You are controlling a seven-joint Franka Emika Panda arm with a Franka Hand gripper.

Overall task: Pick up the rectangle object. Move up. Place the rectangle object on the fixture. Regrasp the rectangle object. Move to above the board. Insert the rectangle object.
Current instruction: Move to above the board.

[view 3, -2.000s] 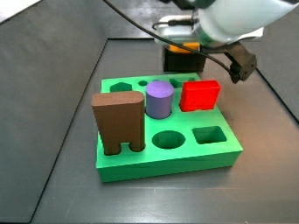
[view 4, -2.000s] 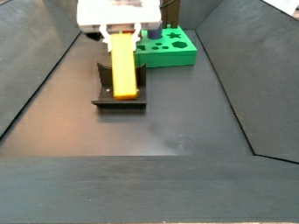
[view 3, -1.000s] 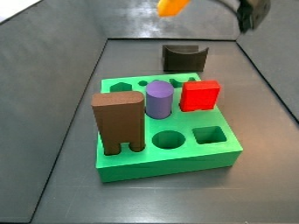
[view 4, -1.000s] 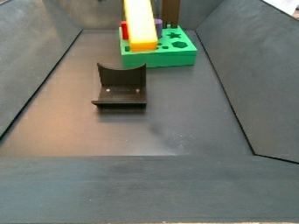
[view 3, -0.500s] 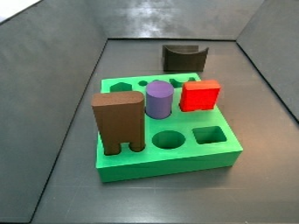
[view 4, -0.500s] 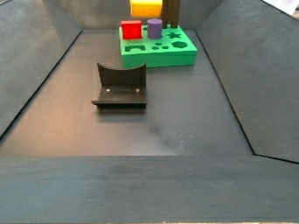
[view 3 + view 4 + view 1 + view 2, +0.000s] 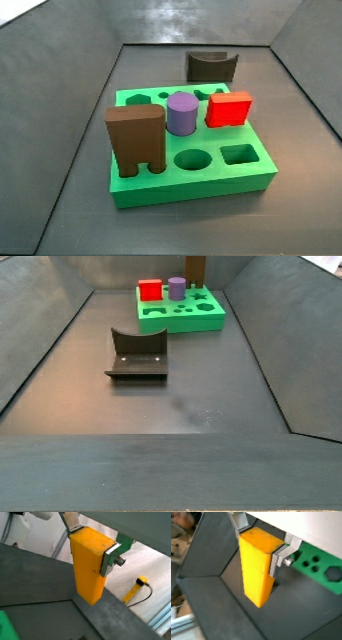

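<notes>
Gripper (image 7: 93, 543) seen only in both wrist views, out of frame in both side views. Pinching the rectangle object (image 7: 89, 567), a long yellow-orange bar, near its upper end; one silver finger (image 7: 112, 556) flat against a side face with a bolt head showing, another finger (image 7: 238, 523) against the opposite face. Bar hanging free below the fingers, lower end touching nothing, dark tray floor behind it. In a wrist view, part of the green board (image 7: 319, 566) showing past the bar, with round and hexagonal holes in its top. In a wrist view, a yellow cable-like thing (image 7: 135, 590) outside the tray, too blurred to name.

Board (image 7: 194, 160) in the centre of a side view, and at the upper middle of the frame in a side view (image 7: 181, 313). On it a brown arch-legged block (image 7: 136, 141) at the near left corner, a purple cylinder (image 7: 183, 113) behind it, a red cube (image 7: 229, 109) to the right of the cylinder. Round hole and square hole open at the board's front edge.

Fixture (image 7: 138, 354), dark with a curved top, left of centre on the floor, well apart from the board; seen also behind the board near the top of the frame (image 7: 211, 66). Nothing resting on it.

No brands, labels or readable writing anywhere.
</notes>
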